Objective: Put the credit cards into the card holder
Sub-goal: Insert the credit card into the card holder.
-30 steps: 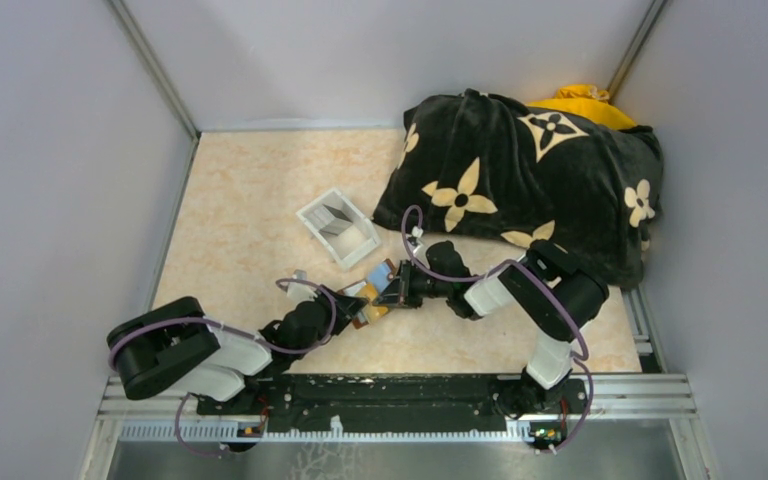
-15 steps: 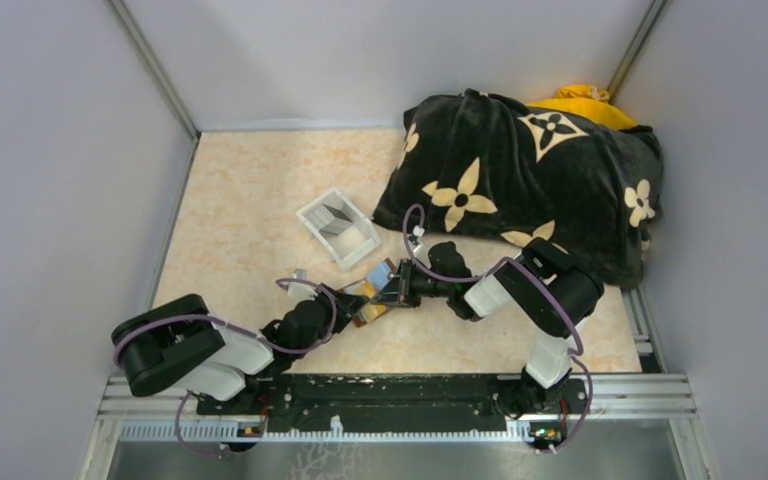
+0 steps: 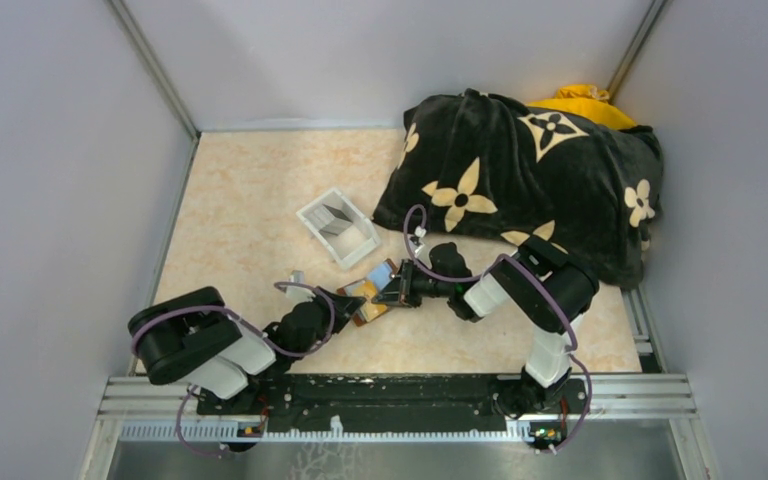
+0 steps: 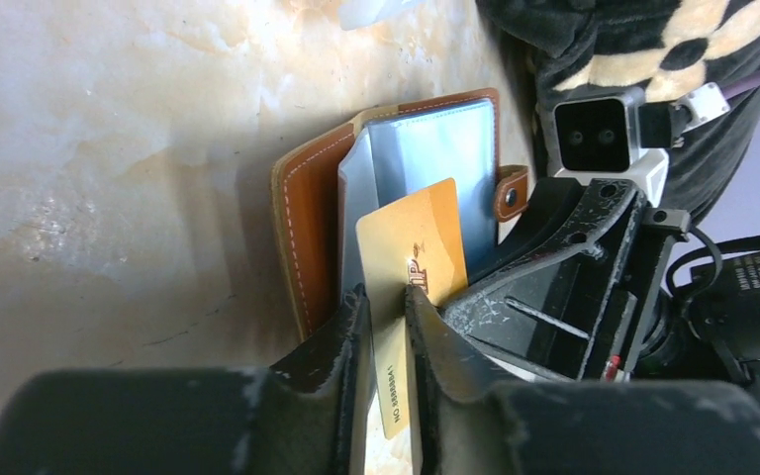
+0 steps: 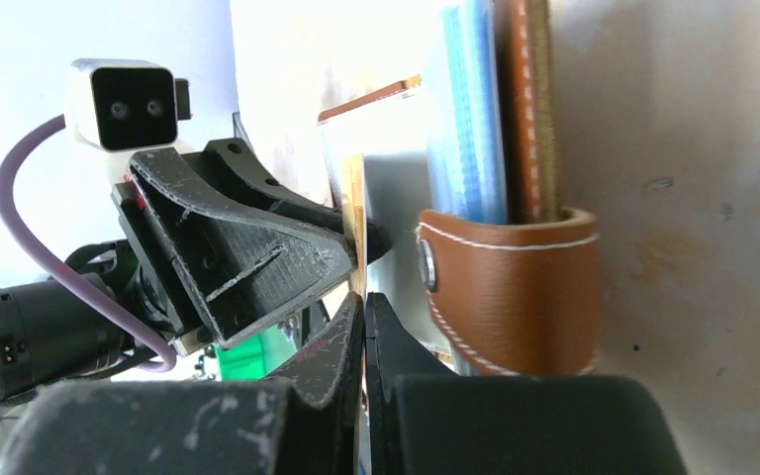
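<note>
- Card holder (image 4: pixel 302 213): brown leather, lying open on the bench (image 3: pixel 250 200), with silvery and light-blue leaves showing inside the stitched cover.
- Gold credit card (image 4: pixel 414 242): standing on edge over the open holder, its far end against the silvery leaf and its near end in the left tool.
- Left tool (image 4: pixel 386 297): at the holder's near-left side, jaws narrow and still closing on the gold credit card, one finger to each side.
- Right tool (image 5: pixel 363 302): at the holder's right side, just beside the snap strap (image 5: pixel 510 287), with its fingers pressed together. Whether a thin leaf of the holder lies between them cannot be told.
- The two tools face each other across the holder, their tips close together.
- Clear tray (image 3: pixel 318 200): on the bench just beyond the holder, apart from it.
- Black blanket with cream flowers (image 3: pixel 520 170): heaped beyond and to the right of the holder, with a yellow object (image 3: pixel 580 98) showing behind it.
</note>
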